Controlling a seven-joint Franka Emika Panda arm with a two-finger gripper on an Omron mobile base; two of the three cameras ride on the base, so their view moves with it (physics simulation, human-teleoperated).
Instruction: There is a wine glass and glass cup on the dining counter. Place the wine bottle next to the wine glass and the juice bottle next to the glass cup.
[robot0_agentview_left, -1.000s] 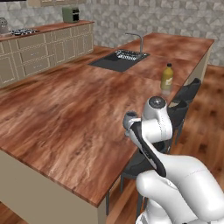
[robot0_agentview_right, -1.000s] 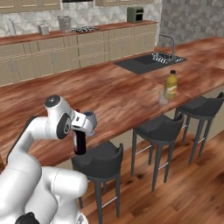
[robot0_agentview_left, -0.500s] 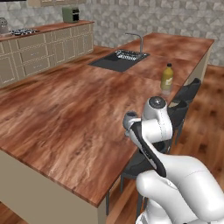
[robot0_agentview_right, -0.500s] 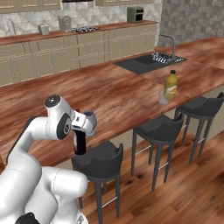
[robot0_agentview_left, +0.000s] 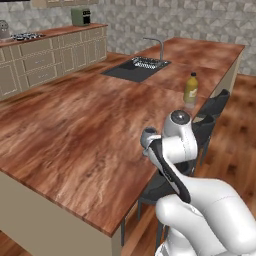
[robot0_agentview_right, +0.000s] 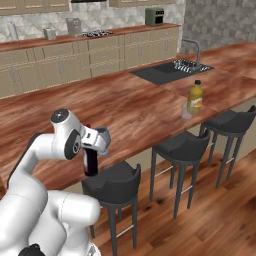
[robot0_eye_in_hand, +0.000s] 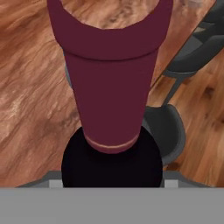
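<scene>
On the left of the right base view our white arm folds back over the near edge of the dining counter (robot0_agentview_right: 125, 107), a wide island with a reddish-brown wood top. Our gripper (robot0_agentview_right: 95, 145) hangs just below the wrist and is closed around the shoulder of the wine bottle (robot0_agentview_right: 90, 162), whose slim, nearly black body hangs straight down, its long axis upright. In the hand view we look down the dark red neck (robot0_eye_in_hand: 111, 74) to the black shoulder below it, with the counter's wood to one side and a dark stool seat (robot0_eye_in_hand: 168, 131) to the other. So we judge the bottle is carried at the counter's edge, not yet set down.

Moving right along the counter, well apart from us, stands the stout yellow-orange juice bottle (robot0_agentview_right: 195, 97), upright near the same edge. Touching or just beside its base is a small clear glass (robot0_agentview_right: 186, 113); we take it to be the glass cup. The wine glass stands on the counter just beside our gripper. Beyond lie the sink and faucet (robot0_agentview_right: 192, 50). The goal therefore lies right here, beside our gripper.
</scene>
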